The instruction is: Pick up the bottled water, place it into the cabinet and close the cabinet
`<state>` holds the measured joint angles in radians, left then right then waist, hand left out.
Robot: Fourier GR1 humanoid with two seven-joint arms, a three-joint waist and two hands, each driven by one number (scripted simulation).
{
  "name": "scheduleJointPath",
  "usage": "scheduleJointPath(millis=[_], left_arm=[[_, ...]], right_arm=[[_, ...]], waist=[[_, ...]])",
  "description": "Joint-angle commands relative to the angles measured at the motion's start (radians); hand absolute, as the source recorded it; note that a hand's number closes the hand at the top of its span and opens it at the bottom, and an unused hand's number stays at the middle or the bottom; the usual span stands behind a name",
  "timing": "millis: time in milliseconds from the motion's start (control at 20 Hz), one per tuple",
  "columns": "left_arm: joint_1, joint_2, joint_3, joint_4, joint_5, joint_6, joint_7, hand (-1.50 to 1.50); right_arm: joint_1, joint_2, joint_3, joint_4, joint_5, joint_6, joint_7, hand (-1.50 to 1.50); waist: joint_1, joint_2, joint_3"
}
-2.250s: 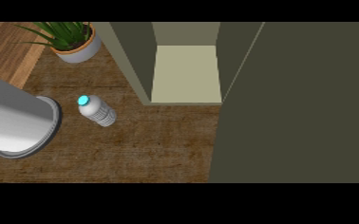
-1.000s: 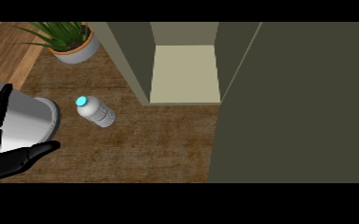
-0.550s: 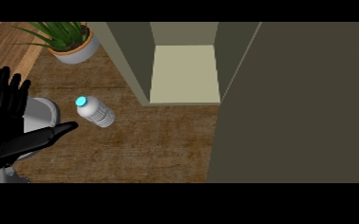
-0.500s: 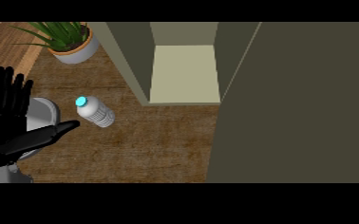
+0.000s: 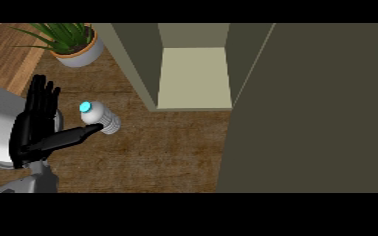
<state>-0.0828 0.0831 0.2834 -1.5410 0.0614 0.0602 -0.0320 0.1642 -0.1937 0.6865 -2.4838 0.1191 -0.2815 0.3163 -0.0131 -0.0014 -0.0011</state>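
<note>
Head view, steep down onto the brown wood-grain counter top (image 5: 155,150). The small clear plastic water bottle with a bright cyan cap (image 5: 100,116) stands upright on the counter at left of centre, cap end showing up-left, body down-right; it sits outside the cabinet, near but apart from the cabinet's front left wall. The olive-green cabinet with a pale cream inner floor (image 5: 194,77) stands open at top centre, its interior showing as a lit rectangle between two dark side walls. The large dark olive cabinet door panel (image 5: 303,110) fills the right side of the view, swung open, its edge running diagonally from the cabinet's right wall down to the lower edge. The robot's left hand (image 5: 35,125), black, shows at the left edge above a grey forearm: fingers straight and spread, pointing up, thumb extended to the right with its tip touching or just beside the lower end of the bottle. The fingers curl round nothing. A green spiky plant in a white round pot (image 5: 74,45) stands at upper left, well apart from the bottle. Right hand does not show.
</note>
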Motion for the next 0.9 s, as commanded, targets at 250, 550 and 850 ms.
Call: scheduleJointPath(millis=[250, 550, 850], left_arm=[[-0.047, 0.023, 0.029, 0.287, 0.017, -0.062, -0.203, -1.5], [-0.119, 0.002, 0.023, 0.45, 0.007, -0.04, -0.296, -1.5], [-0.137, -0.048, 0.006, 0.547, -0.021, 0.02, -0.384, -1.5]], right_arm=[[-0.033, -0.018, 0.041, -0.093, 0.148, -0.045, 0.075, -1.5], [0.028, -0.058, 0.07, -0.045, 0.118, -0.048, -0.039, -1.5], [-0.011, -0.053, 0.073, -0.1, 0.149, -0.09, 0.051, -1.5]], waist=[[0.002, 0.001, -0.001], [0.0, 0.001, 0.0], [0.001, 0.0, 0.0]])
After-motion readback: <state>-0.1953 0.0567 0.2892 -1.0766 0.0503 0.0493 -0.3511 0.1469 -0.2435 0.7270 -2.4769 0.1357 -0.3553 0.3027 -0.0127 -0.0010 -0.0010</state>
